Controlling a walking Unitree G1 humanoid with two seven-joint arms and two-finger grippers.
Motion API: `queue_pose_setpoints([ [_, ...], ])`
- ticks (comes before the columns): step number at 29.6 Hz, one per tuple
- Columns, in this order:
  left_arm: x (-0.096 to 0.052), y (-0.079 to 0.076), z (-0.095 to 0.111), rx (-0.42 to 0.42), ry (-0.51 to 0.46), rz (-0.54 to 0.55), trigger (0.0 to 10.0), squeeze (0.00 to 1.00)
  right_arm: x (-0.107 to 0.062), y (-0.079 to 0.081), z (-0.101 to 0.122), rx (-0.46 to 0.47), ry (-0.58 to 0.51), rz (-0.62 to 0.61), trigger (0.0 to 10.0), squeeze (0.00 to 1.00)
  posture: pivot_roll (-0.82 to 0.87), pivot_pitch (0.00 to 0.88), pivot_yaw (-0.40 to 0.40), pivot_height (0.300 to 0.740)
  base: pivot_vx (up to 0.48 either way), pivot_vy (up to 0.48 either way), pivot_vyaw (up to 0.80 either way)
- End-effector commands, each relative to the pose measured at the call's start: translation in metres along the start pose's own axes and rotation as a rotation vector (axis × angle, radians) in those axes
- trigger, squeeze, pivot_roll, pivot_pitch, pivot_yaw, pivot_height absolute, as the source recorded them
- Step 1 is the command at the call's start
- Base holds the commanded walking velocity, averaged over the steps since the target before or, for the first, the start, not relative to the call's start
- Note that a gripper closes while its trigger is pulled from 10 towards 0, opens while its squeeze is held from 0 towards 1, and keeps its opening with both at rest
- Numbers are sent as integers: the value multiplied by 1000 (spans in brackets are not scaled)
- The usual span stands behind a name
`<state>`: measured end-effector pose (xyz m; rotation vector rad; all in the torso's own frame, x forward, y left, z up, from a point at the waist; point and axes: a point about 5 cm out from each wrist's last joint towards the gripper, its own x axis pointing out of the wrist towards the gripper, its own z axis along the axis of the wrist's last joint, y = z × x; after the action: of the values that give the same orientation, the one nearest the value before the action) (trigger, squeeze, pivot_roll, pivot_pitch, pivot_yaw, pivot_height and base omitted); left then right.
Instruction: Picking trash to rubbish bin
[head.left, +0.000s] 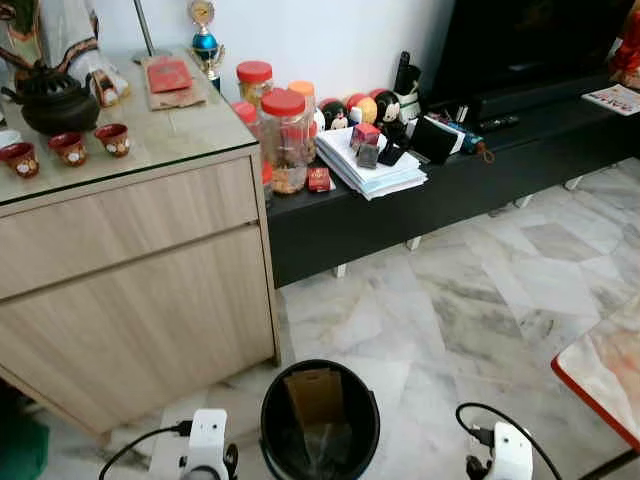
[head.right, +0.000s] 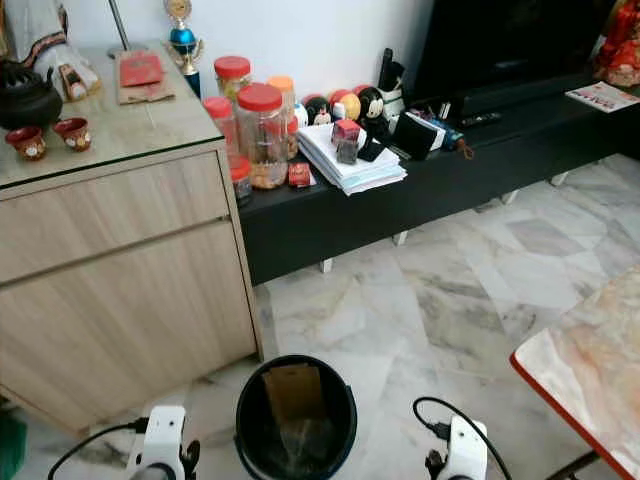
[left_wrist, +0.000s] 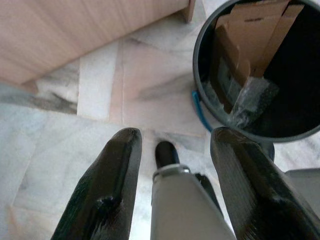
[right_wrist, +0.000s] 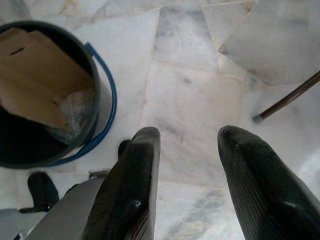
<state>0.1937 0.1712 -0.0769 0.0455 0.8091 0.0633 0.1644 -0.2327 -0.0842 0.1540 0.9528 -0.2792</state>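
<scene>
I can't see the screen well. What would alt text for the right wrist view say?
The right pincer, its two black fingers spread open and empty, hangs over pale marble floor. Beside it stands a dark round rubbish bin with a blue handle, holding folded brown cardboard and crumpled clear plastic.

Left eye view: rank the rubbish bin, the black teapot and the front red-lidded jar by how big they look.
1. rubbish bin, though it is not nearest the camera.
2. Front red-lidded jar and black teapot: similar apparent size, not ranked.

White wrists (head.left: 208, 432), black cables (head.left: 480, 412), black pincers (left_wrist: 172, 192).
</scene>
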Motion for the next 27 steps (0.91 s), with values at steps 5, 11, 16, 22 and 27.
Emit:
queue_pose_setpoints([
  [5,-2,-1,-7,-6,27,-11,10000,0,-1,-1,-5,6,9,-10,10000,0,-68,29,-41,740,-267,0,0],
  [11,-2,0,-7,-8,28,-10,10000,0,-1,-1,-4,9,8,-11,10000,0,-68,28,-40,740,-279,0,0],
  [16,-1,-1,-6,-10,26,-12,10000,0,-1,-1,-3,11,7,-11,10000,0,-69,28,-40,740,-284,0,0],
  [22,-1,-2,-4,-10,21,-19,10000,0,-1,-1,-5,18,6,-10,10000,0,-69,27,-40,740,-282,0,0],
  [27,-1,-3,-4,-10,22,-20,10000,0,-1,-1,-5,22,7,-12,10000,0,-69,27,-39,740,-284,0,0],
])
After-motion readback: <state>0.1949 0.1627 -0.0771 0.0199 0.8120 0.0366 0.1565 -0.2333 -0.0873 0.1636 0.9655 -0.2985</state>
